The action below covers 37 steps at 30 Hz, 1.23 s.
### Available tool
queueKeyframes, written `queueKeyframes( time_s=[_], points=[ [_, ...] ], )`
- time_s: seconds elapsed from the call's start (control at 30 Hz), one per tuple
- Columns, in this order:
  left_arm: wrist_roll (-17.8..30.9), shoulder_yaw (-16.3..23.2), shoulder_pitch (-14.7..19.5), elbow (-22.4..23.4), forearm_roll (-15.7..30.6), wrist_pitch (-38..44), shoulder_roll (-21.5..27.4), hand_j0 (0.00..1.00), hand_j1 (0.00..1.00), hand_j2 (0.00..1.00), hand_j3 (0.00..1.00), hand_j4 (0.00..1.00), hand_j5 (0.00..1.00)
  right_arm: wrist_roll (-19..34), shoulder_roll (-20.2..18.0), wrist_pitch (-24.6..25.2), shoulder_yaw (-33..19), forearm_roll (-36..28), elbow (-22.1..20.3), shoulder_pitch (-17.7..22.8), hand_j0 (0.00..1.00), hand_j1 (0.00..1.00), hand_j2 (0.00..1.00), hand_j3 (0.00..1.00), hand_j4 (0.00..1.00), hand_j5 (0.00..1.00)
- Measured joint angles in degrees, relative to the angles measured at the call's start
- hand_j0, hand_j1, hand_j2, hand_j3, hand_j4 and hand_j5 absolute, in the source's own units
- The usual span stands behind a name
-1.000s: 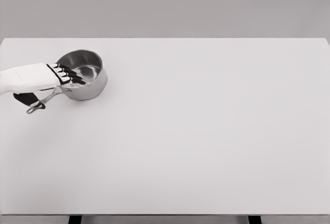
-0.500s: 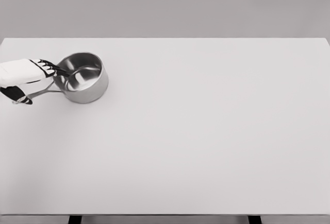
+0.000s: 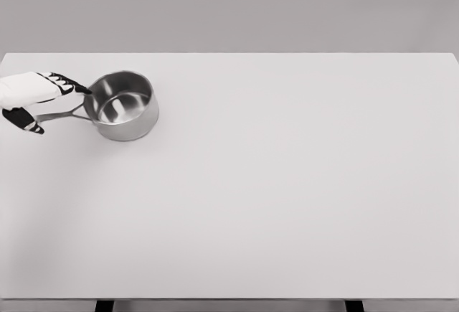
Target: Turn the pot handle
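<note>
- Swinging round in the upper left of the frame, the pot handle (image 3: 63,115) now points almost straight left, where a second ago it slanted down toward the lower left; you can read that as the rotation well under way.
- The pot (image 3: 122,105) itself has slid a little to the right and slightly down the frame as the handle came round, so you are getting some drift along with the turn.
- You are looking at a small, shiny steel saucepan, upright and empty, with a thin forked handle meeting the wall on its left side.
- The left hand (image 3: 32,97) has drawn back toward the left edge; earlier it reached over the rim, and now only the dark fingers (image 3: 68,82) stretch toward the pot, their tips just at the rim above the handle.
- The fingers lie extended and close together, the thumb below the handle; you cannot tell whether they pinch it or only bracket it.
- The bench (image 3: 287,183) is plain white, and your right hand is out of view.
</note>
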<state>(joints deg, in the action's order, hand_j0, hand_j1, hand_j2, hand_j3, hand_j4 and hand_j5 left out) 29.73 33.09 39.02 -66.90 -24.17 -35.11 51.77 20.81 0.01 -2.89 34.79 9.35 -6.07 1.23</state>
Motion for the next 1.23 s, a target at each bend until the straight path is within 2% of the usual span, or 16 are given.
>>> queueKeyframes(
  time_s=[0.17, 0.5, 0.67, 0.77, 0.87, 0.93, 1.0, 1.07, 1.1, 1.17, 1.23],
  points=[
    [-0.04, 0.01, 1.5, 3.78, -2.05, -0.02, -1.89, 1.0, 1.0, 1.0, 1.0, 1.0, 1.0, 0.0, 0.0, 0.0, 0.0, 0.0, 0.0, 0.0, 1.0, 1.0, 1.0, 1.0, 1.0, 1.0],
    [-0.08, -0.06, 3.52, 7.6, -2.65, -0.02, -3.57, 1.0, 1.0, 1.0, 1.0, 1.0, 1.0, 0.02, 0.0, 0.0, 0.0, 0.0, 0.0, 0.0, 1.0, 1.0, 1.0, 1.0, 1.0, 1.0],
    [-0.08, -0.25, 3.78, 8.34, -2.59, -0.03, -3.98, 1.0, 1.0, 1.0, 1.0, 1.0, 1.0, 0.0, 0.0, -0.01, 0.0, 0.0, 0.0, 0.0, 1.0, 1.0, 1.0, 1.0, 1.0, 1.0],
    [-0.17, -0.65, 3.61, 7.17, -2.14, -0.05, -3.42, 1.0, 1.0, 1.0, 1.0, 1.0, 1.0, 0.0, 0.0, 0.0, 0.0, 0.0, 0.0, 0.0, 1.0, 1.0, 1.0, 1.0, 1.0, 1.0],
    [-0.17, -1.93, 2.2, 3.27, 2.6, -0.07, -0.51, 1.0, 1.0, 1.0, 1.0, 1.0, 1.0, 0.0, 0.0, 0.0, 0.0, 0.0, 0.0, 0.0, 1.0, 1.0, 1.0, 1.0, 1.0, 1.0],
    [-0.16, -4.0, -1.13, -2.3, 5.4, -0.1, 1.55, 1.0, 1.0, 1.0, 1.0, 1.0, 1.0, 0.01, 0.0, 0.0, 0.0, 0.0, 0.0, 0.0, 1.0, 1.0, 1.0, 1.0, 1.0, 1.0],
    [-0.2, -6.06, -7.17, -11.3, 7.36, 0.02, 4.2, 1.0, 1.0, 1.0, 1.0, 1.0, 1.0, 0.01, 0.0, 0.0, 0.0, 0.0, 0.0, 0.0, 1.0, 1.0, 1.0, 1.0, 1.0, 1.0],
    [-0.18, -7.23, -15.44, -20.15, 9.09, 0.0, 5.77, 1.0, 1.0, 1.0, 1.0, 1.0, 1.0, 0.01, 0.0, 0.0, 0.0, 0.0, 0.0, 0.0, 1.0, 1.0, 1.0, 1.0, 1.0, 1.0],
    [-0.13, -7.78, -17.48, -23.68, 9.52, -0.1, 6.02, 1.0, 1.0, 1.0, 1.0, 1.0, 1.0, 0.01, 0.0, 0.0, 0.01, 0.01, 0.0, 0.0, 1.0, 1.0, 1.0, 1.0, 1.0, 1.0],
    [-0.11, -8.59, -19.25, -28.4, 10.41, -0.06, 6.0, 1.0, 1.0, 1.0, 1.0, 1.0, 1.0, 0.0, 0.0, 0.0, 0.0, 0.0, 0.0, 0.0, 1.0, 1.0, 1.0, 1.0, 1.0, 1.0],
    [-0.1, -9.08, -19.6, -30.82, 10.86, -0.03, 5.87, 1.0, 1.0, 1.0, 1.0, 1.0, 1.0, 0.0, 0.0, 0.0, 0.0, 0.0, 0.0, 0.0, 1.0, 1.0, 1.0, 1.0, 1.0, 1.0]
  ],
)
